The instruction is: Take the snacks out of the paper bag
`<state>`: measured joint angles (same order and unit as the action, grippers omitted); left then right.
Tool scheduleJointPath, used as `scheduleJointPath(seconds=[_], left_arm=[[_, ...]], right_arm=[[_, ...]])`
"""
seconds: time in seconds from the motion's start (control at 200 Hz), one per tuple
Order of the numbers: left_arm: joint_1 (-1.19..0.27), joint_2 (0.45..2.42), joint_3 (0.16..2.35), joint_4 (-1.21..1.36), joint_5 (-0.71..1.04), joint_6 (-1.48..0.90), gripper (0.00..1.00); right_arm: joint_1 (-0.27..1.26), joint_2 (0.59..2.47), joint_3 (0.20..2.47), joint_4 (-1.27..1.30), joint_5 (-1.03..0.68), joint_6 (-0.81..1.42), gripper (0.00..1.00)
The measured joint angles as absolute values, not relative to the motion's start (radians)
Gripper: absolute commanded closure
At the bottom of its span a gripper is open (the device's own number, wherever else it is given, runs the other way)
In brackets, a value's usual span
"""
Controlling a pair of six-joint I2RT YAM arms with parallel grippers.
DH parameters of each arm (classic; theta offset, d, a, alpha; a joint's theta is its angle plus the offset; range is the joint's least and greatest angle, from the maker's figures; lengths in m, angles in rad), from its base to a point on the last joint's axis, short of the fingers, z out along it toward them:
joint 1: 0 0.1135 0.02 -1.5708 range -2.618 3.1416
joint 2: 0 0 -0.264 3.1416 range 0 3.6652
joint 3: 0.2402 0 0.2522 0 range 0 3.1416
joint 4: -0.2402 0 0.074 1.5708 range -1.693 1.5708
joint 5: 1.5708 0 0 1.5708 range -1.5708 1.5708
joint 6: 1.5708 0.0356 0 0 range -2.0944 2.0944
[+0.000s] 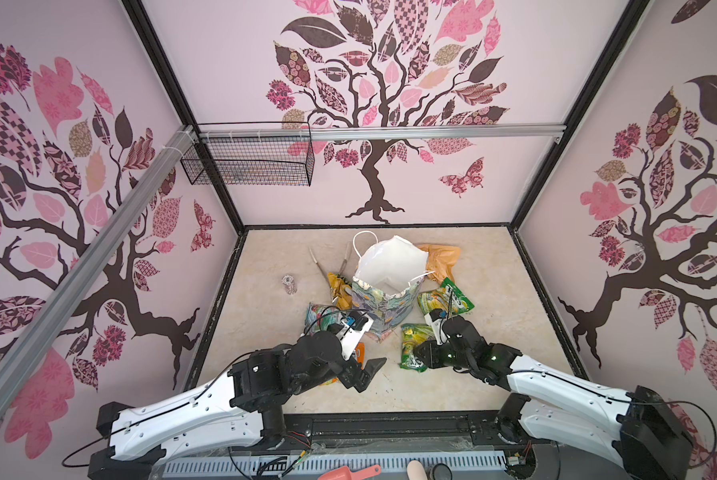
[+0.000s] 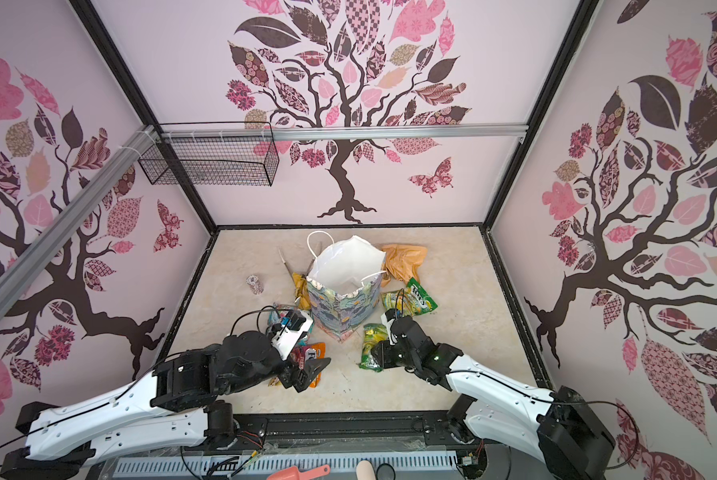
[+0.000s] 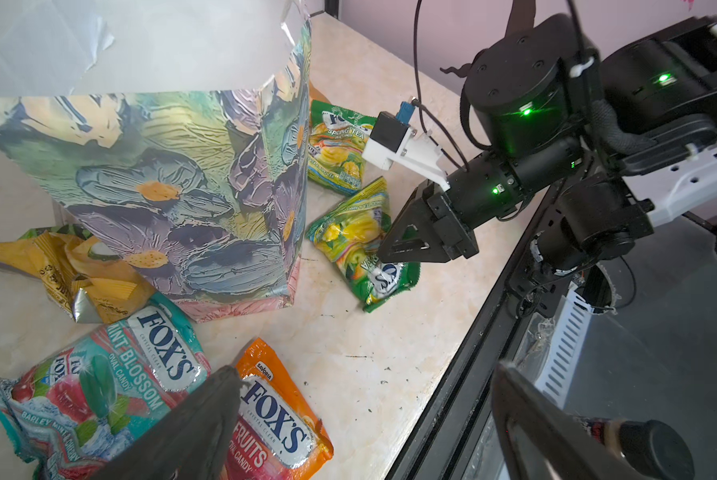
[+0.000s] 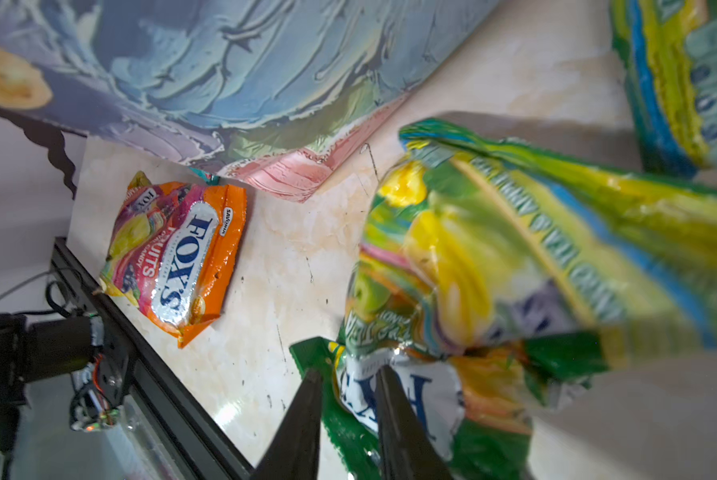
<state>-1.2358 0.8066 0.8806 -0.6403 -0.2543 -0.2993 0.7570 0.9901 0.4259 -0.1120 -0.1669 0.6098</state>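
The right pincer sits low over one end of a green pouch, its jaws a little apart with the pouch's edge showing between them; whether they pinch it cannot be told. That pouch lies on the desk toward the front edge, right of the middle, just beside the front corner of the paper bag. The left pincer hangs wide open and empty near the front edge, close to an orange pouch that lies flat just beside a teal and red pouch, both at the bag's left front side. The bag stands upright in the middle of the desk, its mouth open and white inside, its cord handles loose. A second green pouch lies at its right side, a crumpled gold wrapper at its left, and an orange sack behind it toward the back edge. The desk is pale beige with a marbled look, flecked with small dark marks and framed in black. Pink walls printed with dark trees and pink leaves close it on three sides. A black wire basket hangs from a metal rail across the back wall.
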Motion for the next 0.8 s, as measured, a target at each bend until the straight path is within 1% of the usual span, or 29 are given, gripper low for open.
scheduleJointPath(seconds=[0.115,0.195,0.235,0.255,0.305,0.35,0.455,0.62,0.715,0.8], left_arm=[[-1.236,0.83,0.881,-0.637,-0.274,-0.299,0.04],[-1.236,0.832,0.881,-0.62,-0.302,-0.298,0.04],[-1.236,0.828,0.881,-0.603,-0.334,-0.297,0.04],[-1.237,0.826,0.88,-0.593,-0.35,-0.297,0.04],[-1.237,0.815,0.878,-0.555,-0.42,-0.294,0.02],[-1.236,0.797,0.865,-0.506,-0.492,-0.29,0.02],[-1.188,0.734,0.793,-0.379,-0.667,-0.273,0.02],[-0.954,0.633,0.608,-0.184,-0.908,-0.255,0.02],[-0.808,0.601,0.479,-0.056,-1.018,-0.258,0.02],[-0.67,0.625,0.405,0.002,-1.073,-0.278,0.02]], right_arm=[[0.757,0.907,0.445,-0.154,-0.124,0.589,0.54],[0.757,0.83,0.469,-0.181,-0.057,0.559,0.42],[0.757,0.787,0.485,-0.194,-0.005,0.545,0.35],[0.757,0.767,0.493,-0.2,0.026,0.526,0.3],[0.751,0.723,0.506,-0.206,0.1,0.514,0.13],[0.74,0.689,0.513,-0.206,0.172,0.485,0.01],[0.663,0.633,0.514,-0.198,0.331,0.447,0.0],[0.473,0.624,0.458,-0.084,0.546,0.445,0.0],[0.422,0.688,0.388,0.044,0.656,0.425,0.0],[0.398,0.794,0.33,0.19,0.701,0.363,0.0]])
